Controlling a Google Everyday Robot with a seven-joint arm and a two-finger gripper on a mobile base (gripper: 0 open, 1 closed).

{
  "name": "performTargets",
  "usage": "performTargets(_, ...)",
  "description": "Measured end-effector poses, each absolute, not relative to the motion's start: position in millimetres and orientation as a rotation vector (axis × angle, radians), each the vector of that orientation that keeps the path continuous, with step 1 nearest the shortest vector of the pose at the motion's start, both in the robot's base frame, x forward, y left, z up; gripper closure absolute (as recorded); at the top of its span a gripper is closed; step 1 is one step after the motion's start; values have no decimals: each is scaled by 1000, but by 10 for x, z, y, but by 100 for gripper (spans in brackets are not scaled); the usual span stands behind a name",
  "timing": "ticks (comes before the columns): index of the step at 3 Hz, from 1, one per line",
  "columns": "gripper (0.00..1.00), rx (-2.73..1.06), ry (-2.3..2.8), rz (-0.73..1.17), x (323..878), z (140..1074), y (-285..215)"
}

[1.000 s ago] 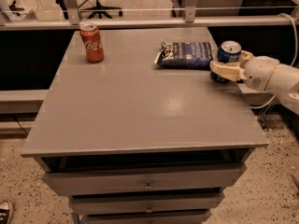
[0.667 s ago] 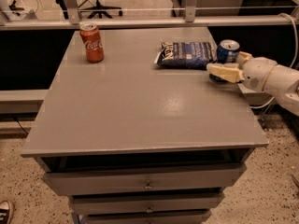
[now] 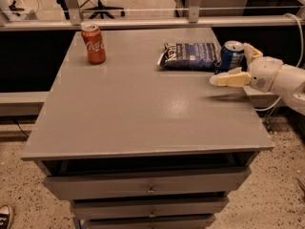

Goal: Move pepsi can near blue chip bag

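Note:
The pepsi can (image 3: 232,54) is dark blue with a silver top. It stands upright on the grey table (image 3: 143,109) near the right edge, right beside the blue chip bag (image 3: 188,56), which lies flat at the back. My gripper (image 3: 232,66) reaches in from the right with its cream fingers (image 3: 229,79) on either side of the can. The jaws are open, with a small gap between the near finger and the can. The far finger shows just behind the can.
A red Coca-Cola can (image 3: 93,43) stands upright at the table's back left. Drawers (image 3: 150,187) sit under the front edge. A railing (image 3: 143,23) runs behind the table. My white arm (image 3: 281,80) hangs over the right edge.
The near finger has moved slightly toward the camera, away from the pepsi can. The can stays standing beside the bag. The far finger has moved away from the camera.

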State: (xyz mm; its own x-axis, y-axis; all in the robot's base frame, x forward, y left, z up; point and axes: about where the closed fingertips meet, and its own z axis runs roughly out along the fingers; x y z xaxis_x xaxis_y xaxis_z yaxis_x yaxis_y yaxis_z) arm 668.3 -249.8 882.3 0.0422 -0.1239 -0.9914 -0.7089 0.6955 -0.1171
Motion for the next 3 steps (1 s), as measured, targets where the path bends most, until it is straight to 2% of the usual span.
performTargets(1,0,-790,1468,518,6299,9069,-2528)
performTargets(3,0,-978,1505,463,4660,9816,-2611)
